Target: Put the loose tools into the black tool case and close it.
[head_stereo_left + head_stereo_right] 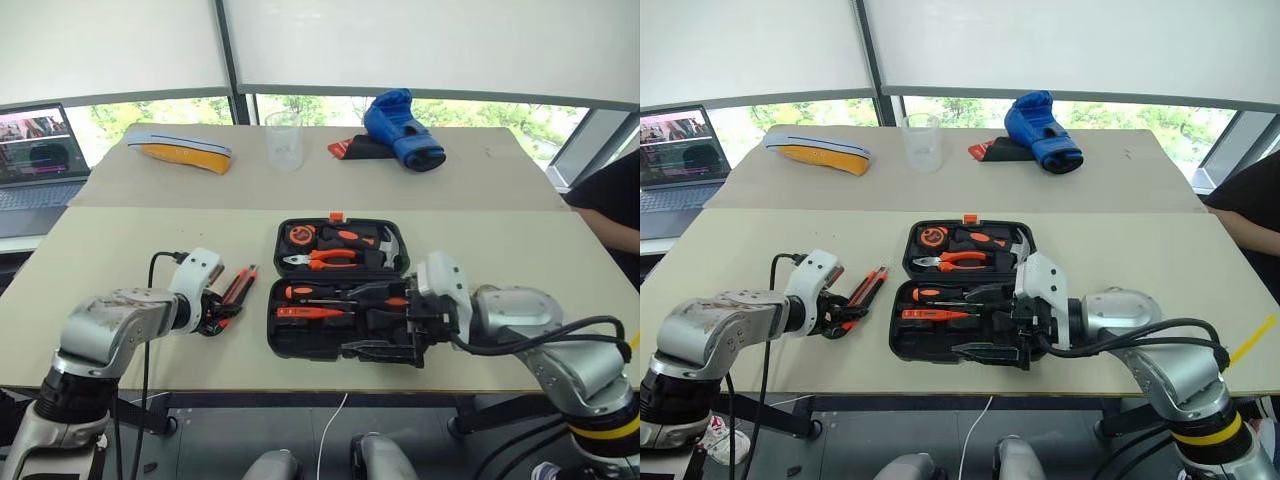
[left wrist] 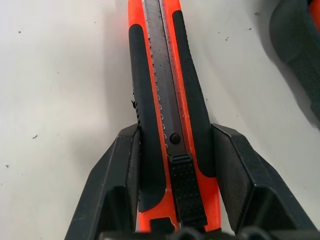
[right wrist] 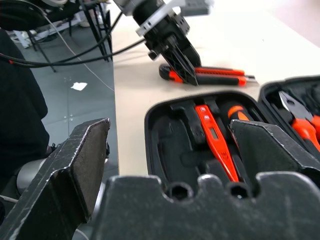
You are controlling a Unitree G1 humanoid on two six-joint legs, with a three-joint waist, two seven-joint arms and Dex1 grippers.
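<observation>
The left jaws (image 2: pixel 170 190) straddle the rear end of the orange-black utility knife (image 2: pixel 165 100), a finger (image 2: pixel 117 185) close against each flank, though a firm clench cannot be told; the knife lies flat on the table (image 1: pixel 140 250), at nine o'clock from the black tool case (image 1: pixel 340 290), just beside it; the right jaws (image 3: pixel 170 150) stand released and wide, holding nothing, at the case's five o'clock corner; the case lies open, an orange screwdriver (image 1: pixel 310 312) and a black-and-orange screwdriver (image 1: pixel 320 291) in its near half, pliers (image 1: pixel 325 259) and a tape measure (image 1: pixel 299 236) in the far half; a blue boxing glove (image 1: pixel 402 128) sits at one o'clock, well apart.
</observation>
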